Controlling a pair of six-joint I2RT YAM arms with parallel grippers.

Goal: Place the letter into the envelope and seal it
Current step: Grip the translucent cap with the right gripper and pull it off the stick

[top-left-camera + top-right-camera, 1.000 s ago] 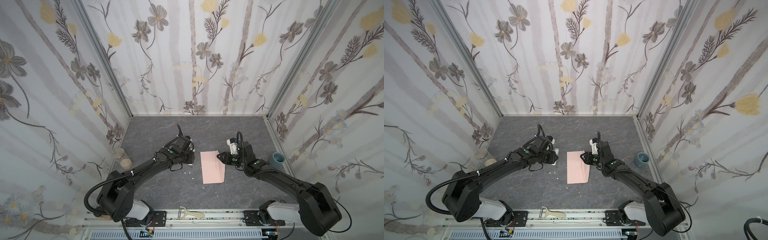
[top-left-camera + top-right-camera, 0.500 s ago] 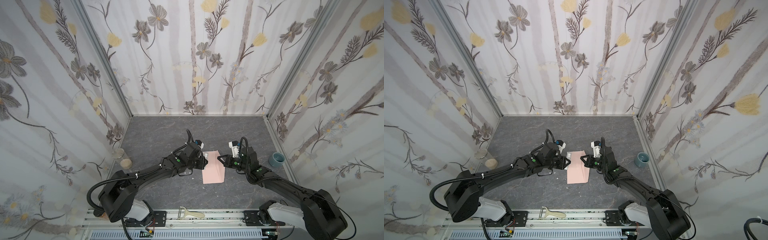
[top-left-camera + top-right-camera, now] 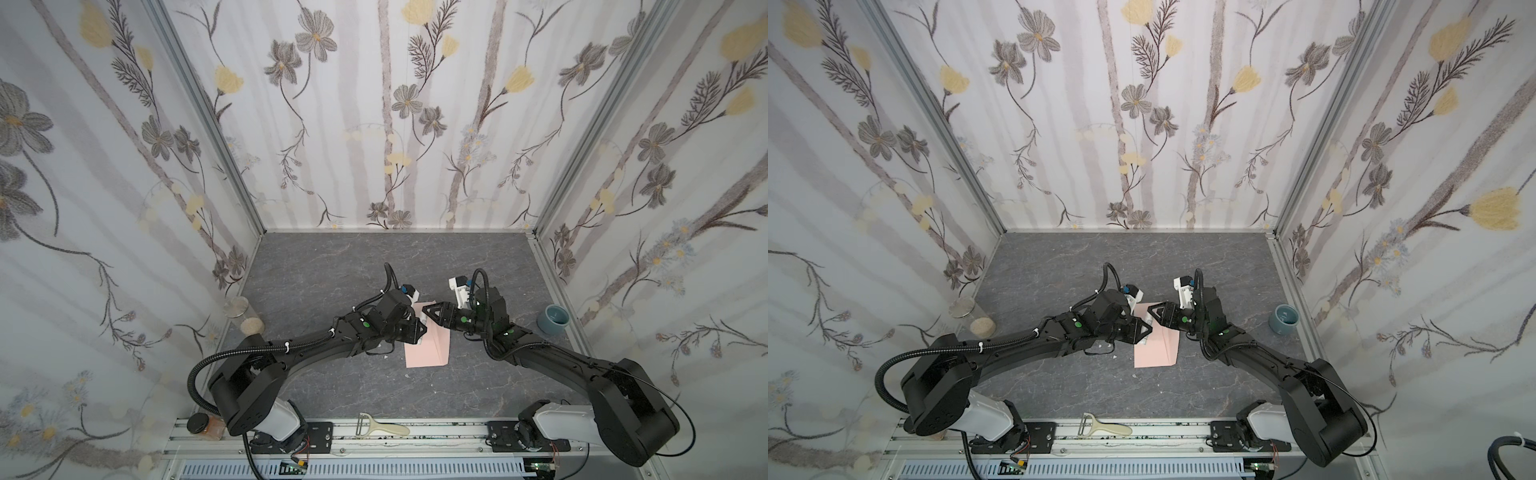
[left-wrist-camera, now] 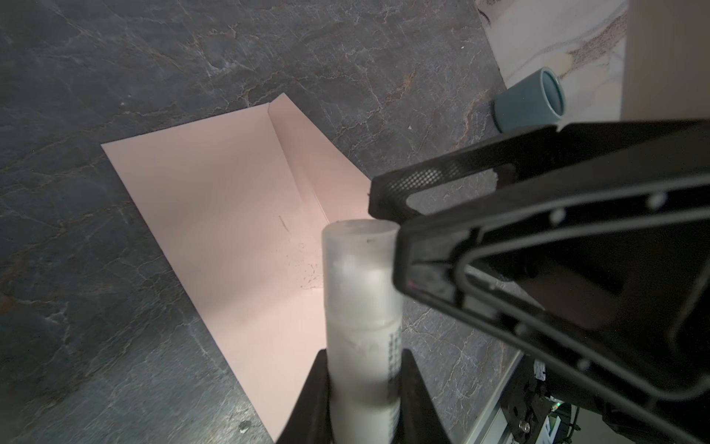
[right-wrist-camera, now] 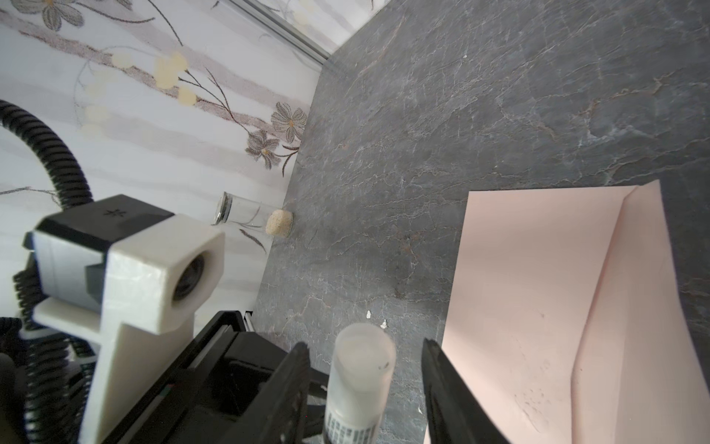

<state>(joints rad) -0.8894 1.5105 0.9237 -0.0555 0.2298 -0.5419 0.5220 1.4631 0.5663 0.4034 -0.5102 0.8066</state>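
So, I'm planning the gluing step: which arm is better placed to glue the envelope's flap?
Left. The left claw is shut on the glue stick over the envelope. The right claw stands open around the stick's tip, gripping nothing.

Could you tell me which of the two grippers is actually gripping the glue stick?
The left gripper: it clamps the base of the glue stick, while the right gripper has its jaws open either side of the top, gaps showing.
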